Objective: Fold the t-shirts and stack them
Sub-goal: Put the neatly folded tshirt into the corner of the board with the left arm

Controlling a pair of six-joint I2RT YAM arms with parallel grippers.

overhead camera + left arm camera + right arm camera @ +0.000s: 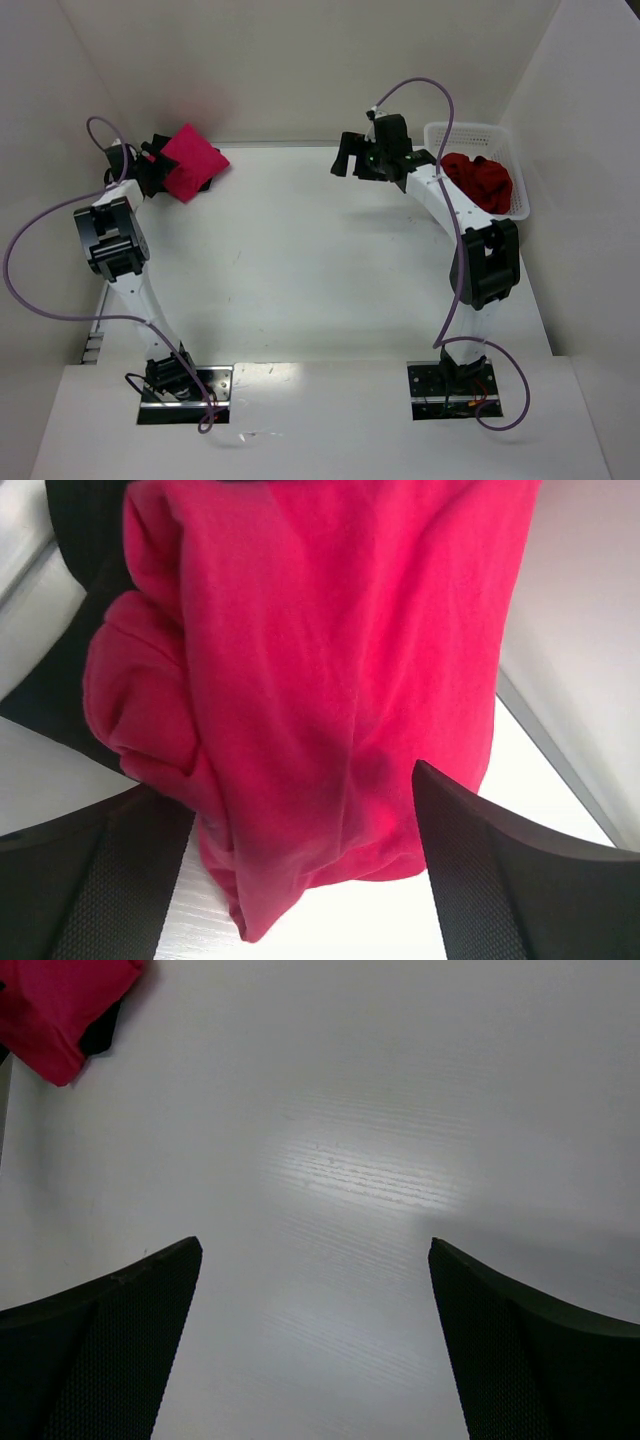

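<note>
L tool [300, 792] open astride pink tee [330, 650], R tool [315, 1245] open over table [380, 1070]

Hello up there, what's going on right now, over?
Left hand open at folded pink t-shirt, stacked on black t-shirt. Right hand open above table. Dark red t-shirts wait in basket. Nothing blocking.

Shirts, basket and tools, counted

One crimson-pink t-shirt [190, 160]; one black t-shirt [60, 650] under it; one white basket [468, 127]; dark red shirts [480, 180] bunched in it, number unclear; one left tool [300, 875], one right tool [315, 1345].
</note>
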